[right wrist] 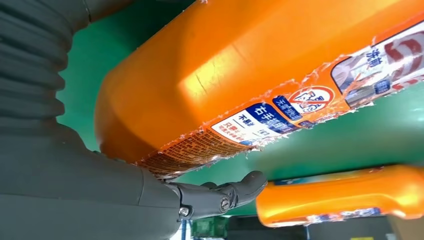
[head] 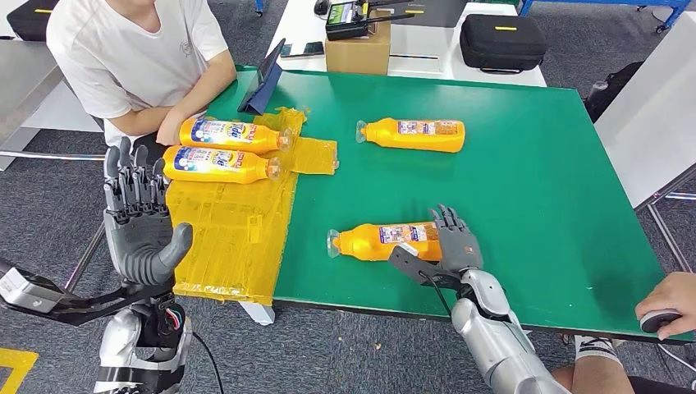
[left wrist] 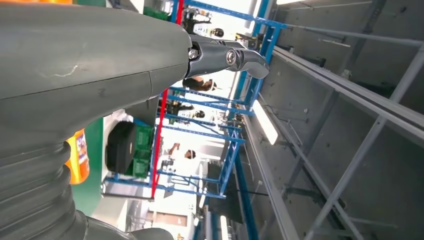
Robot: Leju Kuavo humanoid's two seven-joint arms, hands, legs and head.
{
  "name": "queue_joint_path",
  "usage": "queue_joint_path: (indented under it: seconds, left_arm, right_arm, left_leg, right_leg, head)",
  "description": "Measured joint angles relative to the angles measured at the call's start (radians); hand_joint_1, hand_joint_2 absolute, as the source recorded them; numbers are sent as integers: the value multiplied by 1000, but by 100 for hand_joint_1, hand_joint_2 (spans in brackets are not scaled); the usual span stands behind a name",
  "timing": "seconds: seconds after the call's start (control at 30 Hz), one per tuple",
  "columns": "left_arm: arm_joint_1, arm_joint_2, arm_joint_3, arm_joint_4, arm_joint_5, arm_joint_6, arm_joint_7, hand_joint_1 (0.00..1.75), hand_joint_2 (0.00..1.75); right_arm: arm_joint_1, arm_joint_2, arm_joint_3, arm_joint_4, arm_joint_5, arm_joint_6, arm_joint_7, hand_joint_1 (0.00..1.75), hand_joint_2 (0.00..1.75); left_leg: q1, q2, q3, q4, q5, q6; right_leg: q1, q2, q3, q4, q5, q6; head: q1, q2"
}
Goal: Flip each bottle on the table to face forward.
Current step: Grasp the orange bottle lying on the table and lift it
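Four orange bottles lie on their sides on the green table [head: 533, 180]. Two of them [head: 234, 134] [head: 222, 164] rest on a yellow taped patch [head: 238, 230] at the left, labels up. A third bottle [head: 414, 134] lies mid-table, farther back. The nearest bottle [head: 377, 240] [right wrist: 250, 65] lies by the front edge. My right hand [head: 455, 244] [right wrist: 100, 200] is at this bottle's base end, fingers stretched out, thumb along its near side with a slight gap. My left hand [head: 139, 222] [left wrist: 75, 55] is raised beyond the table's left edge, fingers spread, holding nothing.
A person in a white shirt [head: 131, 49] sits at the back left, forearm on the table by the two left bottles. A tablet [head: 264, 78], a cardboard box [head: 357, 51] and a black case [head: 501, 39] stand at the back. Another person's hand [head: 669, 304] is at the front right.
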Motion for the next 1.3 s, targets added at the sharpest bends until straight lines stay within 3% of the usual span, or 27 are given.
queue_joint_path:
  seconds: [0.37, 0.4, 0.5, 0.53, 0.97, 1.3]
  left_arm:
    - [-3, -6, -19, 44, 0, 4, 13, 0, 175]
    - [-4, -6, -20, 45, 0, 4, 13, 0, 175]
    - [-5, -6, -23, 50, 0, 3, 13, 0, 175]
    - [-5, -6, -25, 51, 2, 2, 13, 0, 175]
    - [-34, -5, -47, 68, 14, -17, 16, 0, 175]
    - [-50, -5, -52, 95, 0, -28, 13, 0, 175]
  right_arm:
    - [-55, 18, 27, 79, -33, 28, -34, 0, 175]
    - [-57, 19, 27, 82, -33, 29, -35, 20, 175]
    - [-60, 19, 28, 89, -43, 37, -44, 147, 175]
    - [-62, 19, 28, 91, -52, 47, -53, 171, 175]
    - [-151, -2, 80, 146, -107, 267, -97, 175, 175]
    - [-297, -32, 192, 221, -69, 547, -1, 175, 175]
  left_leg:
    - [0, 0, 1, 0, 0, 0]
    - [0, 0, 1, 0, 0, 0]
    - [0, 0, 1, 0, 0, 0]
    - [0, 0, 1, 0, 0, 0]
    - [0, 4, 11, 0, -1, -1]
    - [0, 2, 13, 0, -1, 0]
  right_leg:
    - [0, 0, 1, 0, 0, 0]
    - [0, 0, 1, 0, 0, 0]
    - [0, 0, 1, 0, 0, 0]
    - [0, 0, 1, 0, 0, 0]
    - [0, 4, 9, -1, 0, 0]
    - [0, 4, 11, -1, 0, 0]
  head:
    - [0, 0]
    - [0, 0]
    - [0, 0]
    - [0, 0]
    - [0, 0]
    - [0, 0]
